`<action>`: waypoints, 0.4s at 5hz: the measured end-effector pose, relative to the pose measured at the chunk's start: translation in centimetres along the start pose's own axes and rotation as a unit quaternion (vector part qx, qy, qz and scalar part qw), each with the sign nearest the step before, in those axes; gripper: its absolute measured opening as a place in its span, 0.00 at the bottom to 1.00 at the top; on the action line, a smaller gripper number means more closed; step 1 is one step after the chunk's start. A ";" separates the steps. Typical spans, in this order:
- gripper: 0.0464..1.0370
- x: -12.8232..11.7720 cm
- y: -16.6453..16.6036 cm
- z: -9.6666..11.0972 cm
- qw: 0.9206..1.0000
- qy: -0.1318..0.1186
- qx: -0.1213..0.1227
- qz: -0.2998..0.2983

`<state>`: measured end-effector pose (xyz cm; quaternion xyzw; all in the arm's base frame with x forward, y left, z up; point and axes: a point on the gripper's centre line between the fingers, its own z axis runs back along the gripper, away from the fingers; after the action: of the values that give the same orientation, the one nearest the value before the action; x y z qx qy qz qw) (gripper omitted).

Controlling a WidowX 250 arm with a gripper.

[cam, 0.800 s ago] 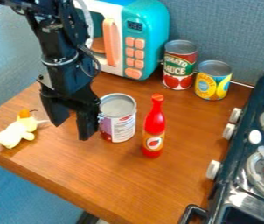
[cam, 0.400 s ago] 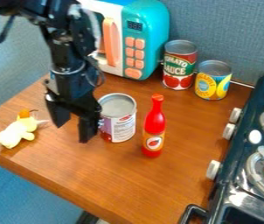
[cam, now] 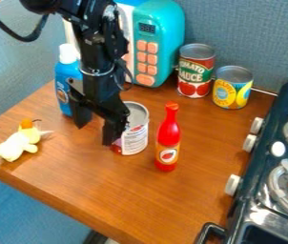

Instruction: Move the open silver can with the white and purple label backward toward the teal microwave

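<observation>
The can (cam: 136,139) stands upright on the table (cam: 124,190), just beside your gripper (cam: 96,125), whose fingers are spread with nothing between. The near finger overlaps the can in view (if they touch, I cannot tell), so a sideways swing could tip it into the red bottle (cam: 168,143). Its top looks open; you cannot see any contents.

Gripper (cam: 96,133): of black colour
Capped bottle (cam: 66,83): blue, with white cap (cam: 68,53)
Microwave (cam: 169,28): teal and white, buttons (cam: 152,46) are peach
Tall can (cam: 196,74): red and green
Short can (cam: 232,93): yellow and blue
Slim bottle (cam: 168,133): mainly red
Soft toy (cam: 16,145): pale yellow
Table (cam: 108,190): brown, wood grain
Stove knobs (cam: 232,184): white
</observation>
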<state>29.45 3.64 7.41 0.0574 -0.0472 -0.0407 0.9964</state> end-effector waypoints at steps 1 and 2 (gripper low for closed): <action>0.96 0.9 -0.3 -1.0 1.000 0.013 -0.020 0.002; 0.96 1.6 0.0 -1.8 0.999 0.017 -0.034 0.015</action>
<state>31.20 3.69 5.79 0.0232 -0.0298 -0.0263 0.9989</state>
